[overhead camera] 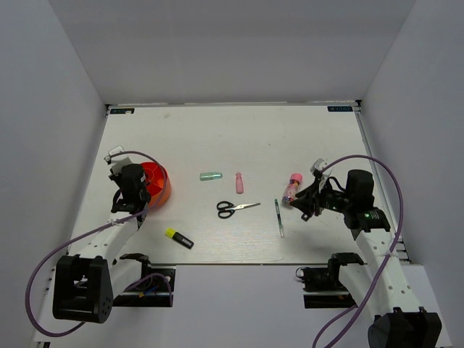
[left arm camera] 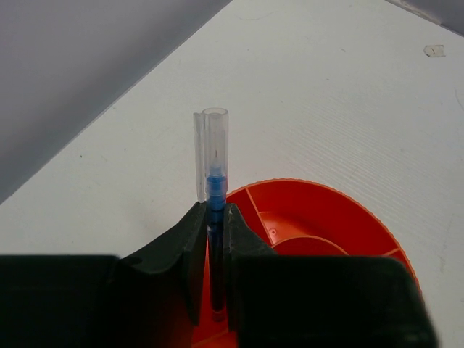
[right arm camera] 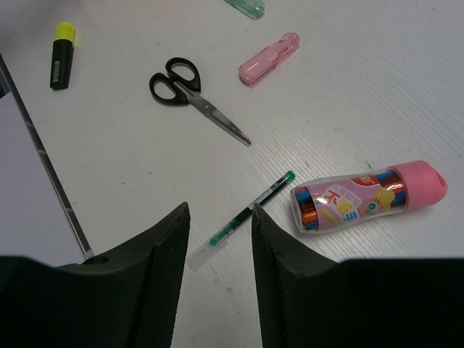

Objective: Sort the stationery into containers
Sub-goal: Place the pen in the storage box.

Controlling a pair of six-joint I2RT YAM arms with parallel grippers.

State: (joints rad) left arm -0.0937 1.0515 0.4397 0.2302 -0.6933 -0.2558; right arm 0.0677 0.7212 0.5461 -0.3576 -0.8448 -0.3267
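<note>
white table (overhead camera: 290,138), pale grey walls (overhead camera: 239,43)

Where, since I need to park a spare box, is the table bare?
The far strip of the table, beyond the mint stick and pink bottle, is bare. Smaller gap: near edge between yellow marker and green pen. Crowded around scissors.

Cup (overhead camera: 162,180) far left; marker (overhead camera: 178,238) before it; scissors (overhead camera: 235,209) centre, stick (overhead camera: 210,175) and bottle (overhead camera: 239,182) behind; pen (overhead camera: 279,217), tube (overhead camera: 293,187) right.
</note>
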